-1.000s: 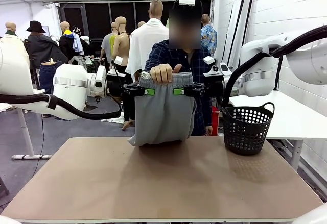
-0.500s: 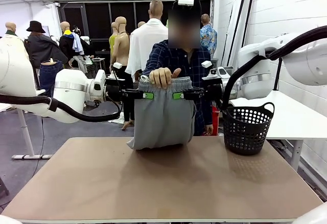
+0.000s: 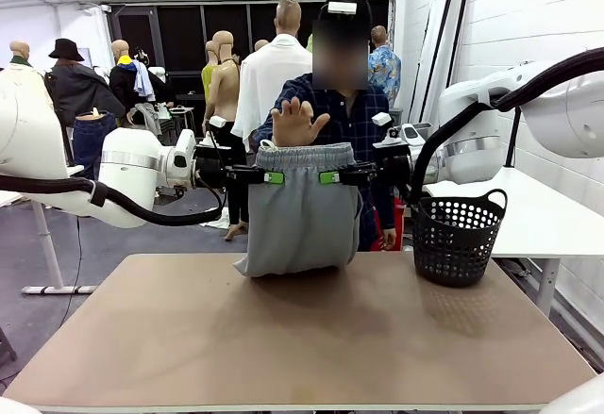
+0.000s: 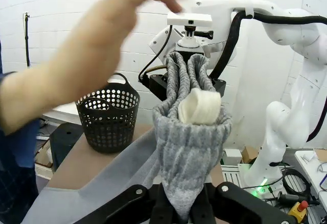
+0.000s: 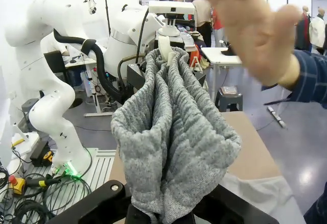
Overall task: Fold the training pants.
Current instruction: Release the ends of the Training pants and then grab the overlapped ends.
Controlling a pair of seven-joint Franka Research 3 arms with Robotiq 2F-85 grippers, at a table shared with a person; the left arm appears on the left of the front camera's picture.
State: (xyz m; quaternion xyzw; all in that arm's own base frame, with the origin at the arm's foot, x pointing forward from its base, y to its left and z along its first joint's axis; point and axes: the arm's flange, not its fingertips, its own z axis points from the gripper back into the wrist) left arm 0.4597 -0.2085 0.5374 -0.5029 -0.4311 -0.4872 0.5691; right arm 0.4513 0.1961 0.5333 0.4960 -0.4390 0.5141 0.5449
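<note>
Training pants (image 3: 300,216), one pair in light grey jersey, hang by the gathered waistband above the far edge of the table (image 3: 311,339). The waistband is stretched level between two end effectors. The left end effector (image 3: 274,177) is at its left end and the right end effector (image 3: 328,177) at its right end. Each has its jaws clamped on a pinch of the elastic hem. In both wrist views the ribbed cloth bunches up from between the black fingers and runs across to the other arm's wrist. One white drawstring (image 4: 200,106) lies bundled in the fold of the waistband.

Below the hem the cloth falls in one broad panel, and its lower end meets the table's far edge, bulging a little to the left. The legs' ends are hidden. From the front it is hard to tell whether they lie on the top or drop behind it. The left wrist view shows a grey stretch that seems to trail down beside the table.

One hand (image 3: 297,124) of the person at the far side is raised, open with fingers spread, just above the middle of the waistband and apart from it. It is smeared in both wrist views.

One black perforated basket (image 3: 456,235) stands on the far right part of the table, near the pants but not touching them. The tan top lies open from the cloth to the near edge and out to both side edges. Both white arms are cut off at the picture's sides.
</note>
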